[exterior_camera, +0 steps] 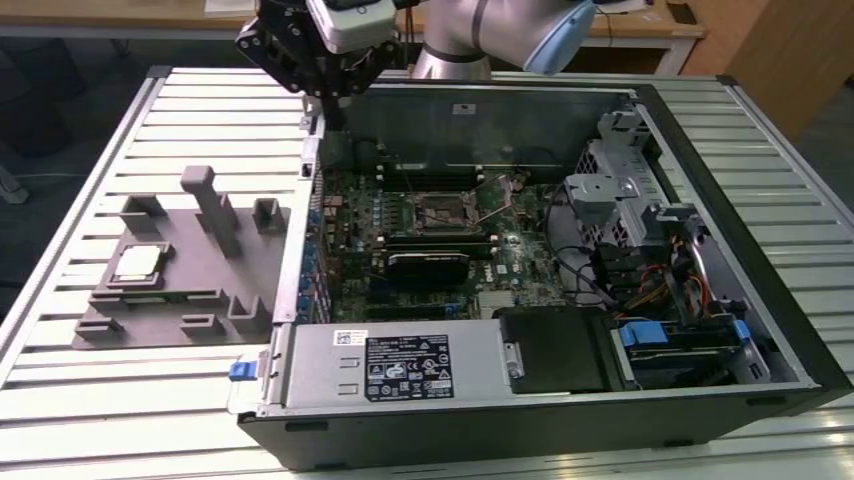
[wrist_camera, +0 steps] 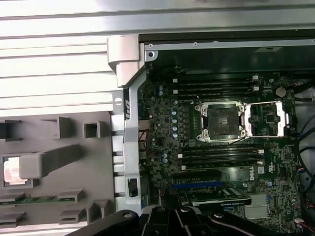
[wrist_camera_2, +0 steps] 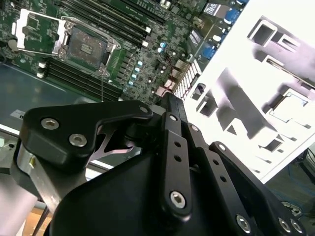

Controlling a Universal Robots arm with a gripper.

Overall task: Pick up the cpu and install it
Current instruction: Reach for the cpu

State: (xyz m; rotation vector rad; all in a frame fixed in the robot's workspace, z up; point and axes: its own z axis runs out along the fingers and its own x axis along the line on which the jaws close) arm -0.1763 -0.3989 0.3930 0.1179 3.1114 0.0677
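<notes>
The cpu [exterior_camera: 138,262] is a small silver-topped square lying in a recess of the grey fixture block [exterior_camera: 187,300] at the exterior view's left. In the first wrist view a grey post partly covers the cpu [wrist_camera: 14,171]. In the second wrist view the cpu [wrist_camera_2: 293,106] looks washed out. The motherboard socket [exterior_camera: 445,212] stands uncovered, with its metal load plate [wrist_camera: 266,119] swung aside. My gripper [exterior_camera: 334,104] hangs above the case's back left corner, far from the cpu. It is shut and holds nothing.
The open computer case [exterior_camera: 747,330] lies on a slatted metal table [exterior_camera: 80,150]. Inside it are the memory slots [wrist_camera: 219,87], a graphics card [exterior_camera: 424,268], a power supply [exterior_camera: 400,365] and drive bays with cables [exterior_camera: 641,250]. Upright posts [exterior_camera: 207,205] rise from the fixture.
</notes>
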